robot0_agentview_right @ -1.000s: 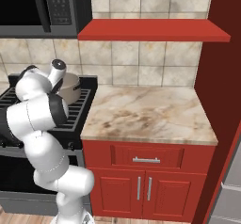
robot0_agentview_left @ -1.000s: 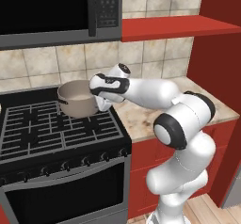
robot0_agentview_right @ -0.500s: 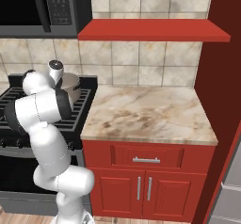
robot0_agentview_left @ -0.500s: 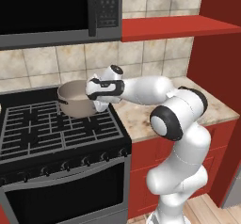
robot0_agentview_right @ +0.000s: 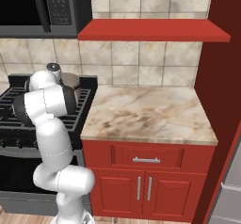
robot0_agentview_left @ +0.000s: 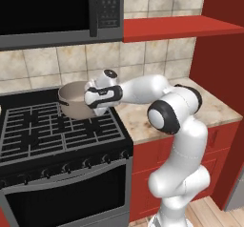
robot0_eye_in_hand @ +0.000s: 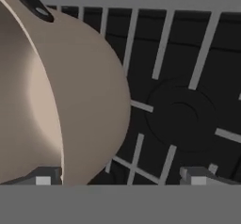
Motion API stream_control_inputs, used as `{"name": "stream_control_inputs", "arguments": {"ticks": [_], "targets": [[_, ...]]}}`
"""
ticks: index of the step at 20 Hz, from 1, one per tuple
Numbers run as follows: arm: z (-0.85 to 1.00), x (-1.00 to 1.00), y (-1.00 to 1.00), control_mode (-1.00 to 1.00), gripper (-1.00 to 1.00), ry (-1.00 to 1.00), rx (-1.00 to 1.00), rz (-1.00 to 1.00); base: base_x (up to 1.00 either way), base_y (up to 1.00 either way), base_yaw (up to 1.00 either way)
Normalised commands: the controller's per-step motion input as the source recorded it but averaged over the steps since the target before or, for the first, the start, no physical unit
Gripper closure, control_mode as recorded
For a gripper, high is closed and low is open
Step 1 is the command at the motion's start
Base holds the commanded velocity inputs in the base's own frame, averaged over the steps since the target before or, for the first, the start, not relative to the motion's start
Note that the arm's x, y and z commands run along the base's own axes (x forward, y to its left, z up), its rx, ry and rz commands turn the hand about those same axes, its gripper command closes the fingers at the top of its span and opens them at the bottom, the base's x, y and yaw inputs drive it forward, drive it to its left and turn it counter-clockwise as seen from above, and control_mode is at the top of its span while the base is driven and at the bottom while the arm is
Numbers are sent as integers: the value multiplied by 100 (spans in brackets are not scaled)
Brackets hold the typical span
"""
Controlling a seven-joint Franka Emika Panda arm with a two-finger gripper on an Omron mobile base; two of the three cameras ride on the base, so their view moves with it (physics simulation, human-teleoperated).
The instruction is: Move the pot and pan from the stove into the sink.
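A: Since a second ago the arm's elbow has swung up and outward; the hand stays by the pot point(robot0_agentview_left: 74, 100), which has not moved on the stove point(robot0_agentview_left: 57, 135).

B: Fingers?

A: The fingers point(robot0_eye_in_hand: 43, 177) are spread wide, holding nothing. In the hand view one tip sits just at the pot's rim on the inside, the other point(robot0_eye_in_hand: 197, 176) outside over the bare grate, so the pot's wall stands between them. Contact cannot be told.

B: Edges and free room?

A: The pot stands at the back right of the grates, near the stove's right edge and close to the tiled backsplash point(robot0_agentview_left: 43, 64). The front grates are bare. Overhead, the microwave point(robot0_agentview_left: 57, 11) hangs above the stove, limiting room upward.

B: Surface and room?

A: To the right of the stove lies a beige marble surface point(robot0_agentview_right: 146, 115), bare, with red cabinets point(robot0_agentview_right: 146, 185) below and a red shelf point(robot0_agentview_right: 150, 30) above. A red wall panel point(robot0_agentview_right: 226, 77) closes the far right.

B: Anything in the way?

A: In the right base view the arm's own upper part covers most of the pot point(robot0_agentview_right: 70, 81). One dark pot handle point(robot0_eye_in_hand: 33, 4) shows at the top of the hand view.
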Motion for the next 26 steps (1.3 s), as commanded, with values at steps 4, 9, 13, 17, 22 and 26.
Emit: {"name": "stream_control_inputs", "arguments": {"ticks": [4,9,13,17,22,26], "targets": [[-21,27,7,-100,-100,0,-6,0,0,0,0],[-13,29,7,-100,-100,1,-4,0,0,0,0],[-5,17,5,-100,-100,3,-4,0,0,0,0],[0,2,0,-100,-100,2,-1,0,0,0,0],[-22,0,1,-100,-100,2,-9,0,0,0,0],[-48,0,0,-100,-100,3,-14,0,0,0,0]]}}
